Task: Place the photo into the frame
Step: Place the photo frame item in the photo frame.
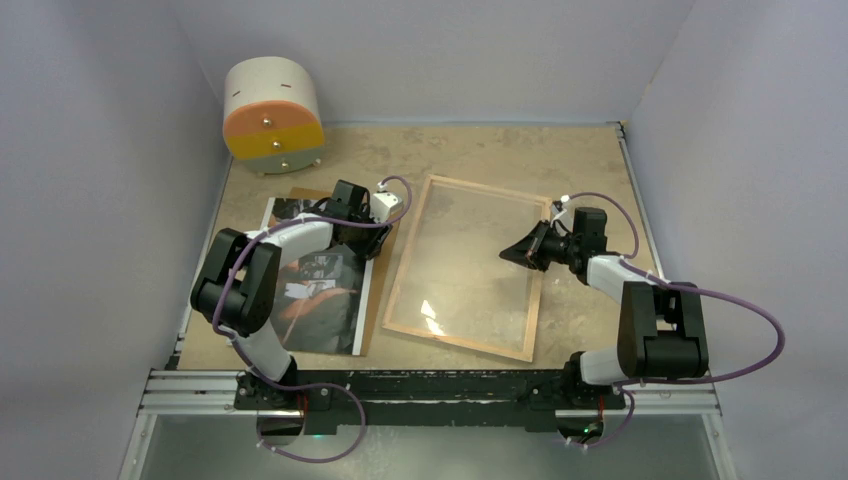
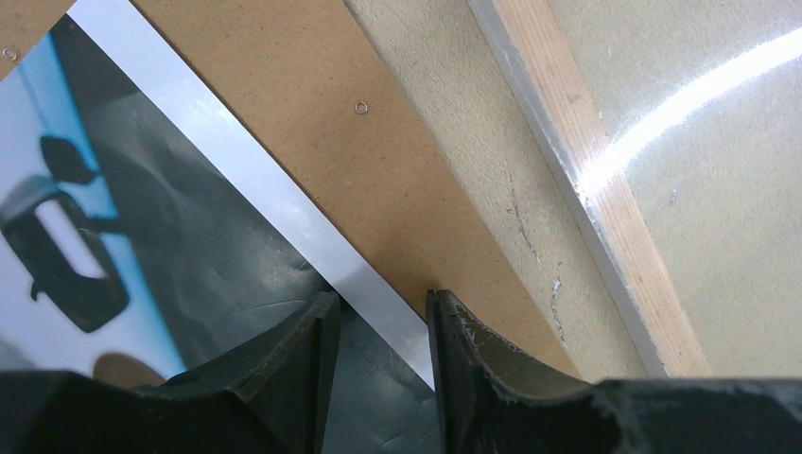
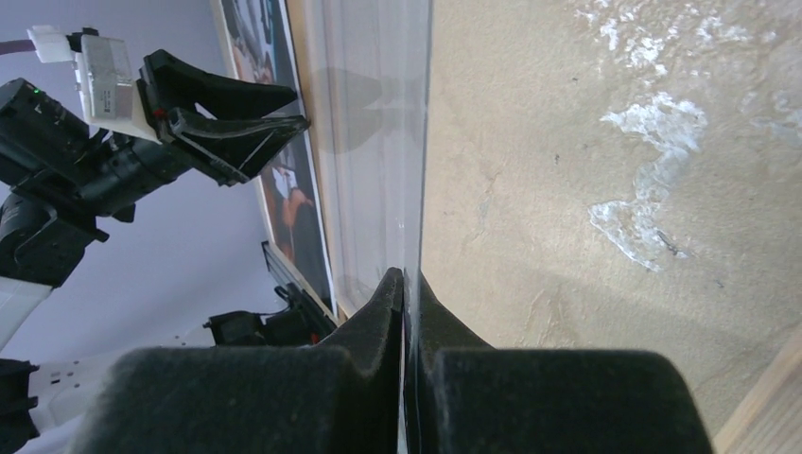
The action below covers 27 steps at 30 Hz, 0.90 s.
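Your right gripper (image 3: 407, 282): fingers pressed together on edge of clear pane (image 3: 371, 142), seemingly holding it up so frame (image 1: 490, 188) can receive print. Photo (image 1: 322, 295) lies at frame's 9 o'clock, on backing board (image 2: 312, 95). Your left gripper (image 2: 380, 317): fingers apart, astride photo's white border, probably for pickup.

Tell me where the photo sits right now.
In the top view, the photo lies face up at the left, atop the brown board, just left of the frame, under the left claw.
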{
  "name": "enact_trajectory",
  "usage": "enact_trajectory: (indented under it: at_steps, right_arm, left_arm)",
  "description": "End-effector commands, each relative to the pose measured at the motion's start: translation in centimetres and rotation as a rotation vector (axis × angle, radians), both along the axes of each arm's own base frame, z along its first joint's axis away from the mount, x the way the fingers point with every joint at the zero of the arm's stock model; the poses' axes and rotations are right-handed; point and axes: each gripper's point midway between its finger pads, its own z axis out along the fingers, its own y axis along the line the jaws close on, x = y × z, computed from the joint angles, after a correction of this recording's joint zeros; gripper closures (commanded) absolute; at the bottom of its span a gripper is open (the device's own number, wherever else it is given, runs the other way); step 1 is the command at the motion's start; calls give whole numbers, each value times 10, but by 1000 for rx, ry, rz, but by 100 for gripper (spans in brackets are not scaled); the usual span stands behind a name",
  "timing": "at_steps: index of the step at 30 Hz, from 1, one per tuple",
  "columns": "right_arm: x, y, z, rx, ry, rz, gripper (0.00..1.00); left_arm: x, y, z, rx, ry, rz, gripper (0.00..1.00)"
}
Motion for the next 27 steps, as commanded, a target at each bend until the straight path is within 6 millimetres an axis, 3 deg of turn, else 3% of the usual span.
enact_trajectory:
  at_steps: [1,27]
  right_arm:
    - [7,-5,4,-46,-34,-3,100]
    - [17,-22,-1,-99,-52,-87,100]
  left_arm:
    - [8,-8,9,-23,-31,-22,58]
    - [4,-10,5,-21,-24,-35,59]
